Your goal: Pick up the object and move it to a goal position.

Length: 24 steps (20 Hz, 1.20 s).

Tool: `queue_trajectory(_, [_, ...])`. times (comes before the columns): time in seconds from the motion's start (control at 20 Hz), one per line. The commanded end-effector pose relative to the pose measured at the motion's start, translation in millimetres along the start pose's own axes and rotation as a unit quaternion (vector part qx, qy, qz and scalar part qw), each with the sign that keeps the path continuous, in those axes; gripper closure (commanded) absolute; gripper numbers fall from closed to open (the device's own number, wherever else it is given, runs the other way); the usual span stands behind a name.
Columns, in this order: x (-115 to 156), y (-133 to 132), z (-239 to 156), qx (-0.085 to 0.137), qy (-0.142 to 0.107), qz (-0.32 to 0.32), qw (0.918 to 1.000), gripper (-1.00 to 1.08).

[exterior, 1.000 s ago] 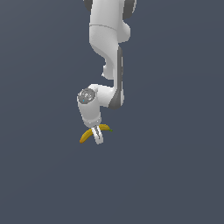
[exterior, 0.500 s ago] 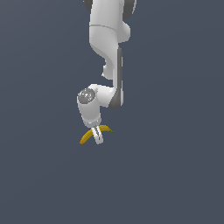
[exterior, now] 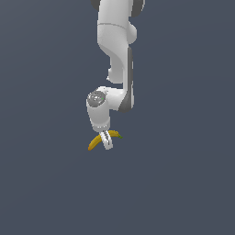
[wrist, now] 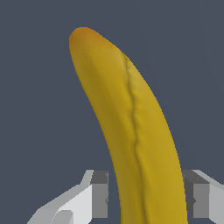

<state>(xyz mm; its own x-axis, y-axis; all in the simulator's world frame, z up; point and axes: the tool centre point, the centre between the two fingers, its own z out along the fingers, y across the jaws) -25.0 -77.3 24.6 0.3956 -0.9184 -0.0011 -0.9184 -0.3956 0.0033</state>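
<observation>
Exterior and wrist views of a single arm during a pick-and-move task. In the exterior view the arm descends from the top centre of the frame, and the end effector (exterior: 107,141) sits just below centre, its fingers (exterior: 109,142) crossing the middle of the banana (exterior: 96,142). The yellow end of the fruit projects toward the lower left; the darker stem end points right. In the wrist view the banana (wrist: 131,127) fills the middle of the frame, running from the upper left down between the two finger pads (wrist: 99,194), which stand close on either side of it. The end effector appears to be pinching the banana. No goal marker is visible, and whether the fruit is clear of the plain grey worktop (exterior: 183,183) cannot be told. Judged progress: grasp made; transport to the goal remains.
</observation>
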Motion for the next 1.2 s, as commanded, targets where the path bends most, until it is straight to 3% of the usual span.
queue_trajectory(0.0, [-16, -4, -6, 0.001, 0.000, -0.001, 1.0000, 1.08])
queue_trajectory(0.65, [-131, -29, -41, 0.002, 0.000, -0.001, 1.0000, 1.08])
queue_trajectory(1.15, [-160, -38, -50, 0.002, 0.000, -0.001, 1.0000, 1.08])
